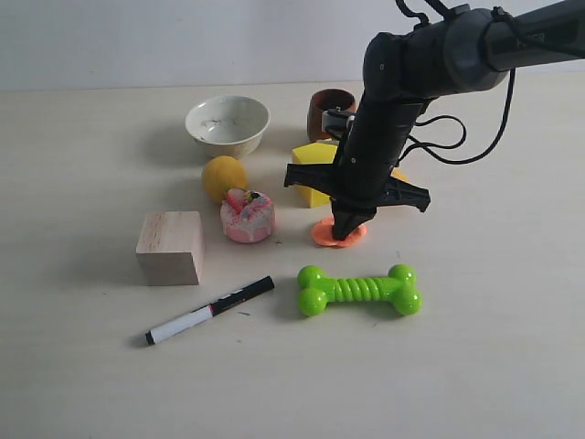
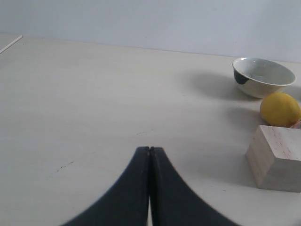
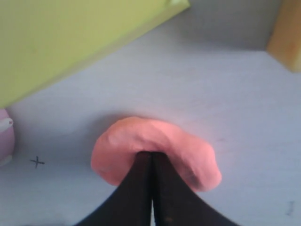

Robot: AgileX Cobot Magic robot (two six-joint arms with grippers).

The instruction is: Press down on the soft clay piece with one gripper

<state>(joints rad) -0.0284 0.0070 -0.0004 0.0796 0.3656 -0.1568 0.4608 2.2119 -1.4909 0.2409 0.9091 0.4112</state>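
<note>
The right gripper is standing nearly upright over the table with its two fingers pressed together, holding nothing. Its tips are touching the clay and appear to be bedding into the top surface. The clay is therefore lying directly beneath this gripper, so the pressing move is judged to be calling for straight downward travel only, with no sideways correction. In the right wrist view the blob's longer span is running crosswise to the seam between the fingers, and contact appears to be sitting close to the centre rather than toward one edge. In the exterior view the clay is resting flat on the table between the bone in front and the cube behind, with the cake just beside it. The left gripper, also pressed together and empty, is hanging over bare table well apart from the clay, so the right arm is the nearer one.
</note>
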